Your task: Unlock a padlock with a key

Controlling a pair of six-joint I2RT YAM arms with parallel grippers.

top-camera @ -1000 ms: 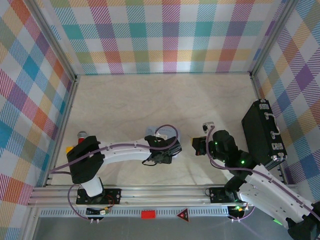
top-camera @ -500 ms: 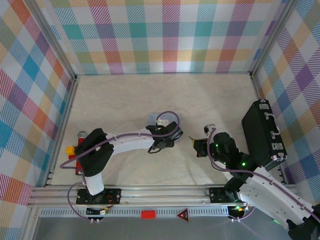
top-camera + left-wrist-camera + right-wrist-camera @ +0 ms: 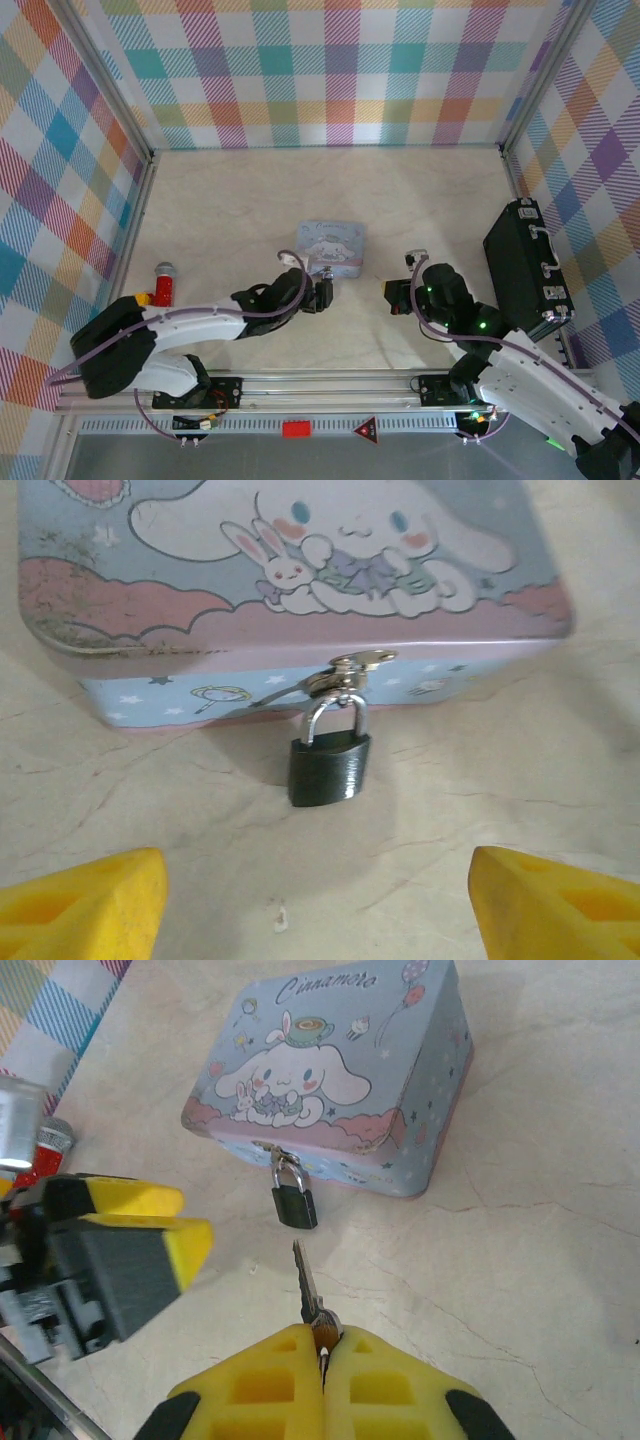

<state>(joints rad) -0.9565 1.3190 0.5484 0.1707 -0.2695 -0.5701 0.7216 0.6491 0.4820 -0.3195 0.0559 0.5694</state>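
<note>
The left gripper is held above the pale marble-look table, yellow fingers spread wide with nothing between them, facing the small black squarish padlock with its silvery shackle. That padlock hangs from the metal hasp on the near side wall of the pastel blue-and-pink cartoon-printed tin box, its body resting against the table just in front of the tin. Over on the right, the right gripper has its yellow pads pressed together, pinching the head of the thin greyish metal key. The blade sticks out ahead, aimed at the padlock, the tip still well short of it. Far left, a red-and-yellow toy with a grey top lies by the wall. A black hard case rests along the right wall.
</note>
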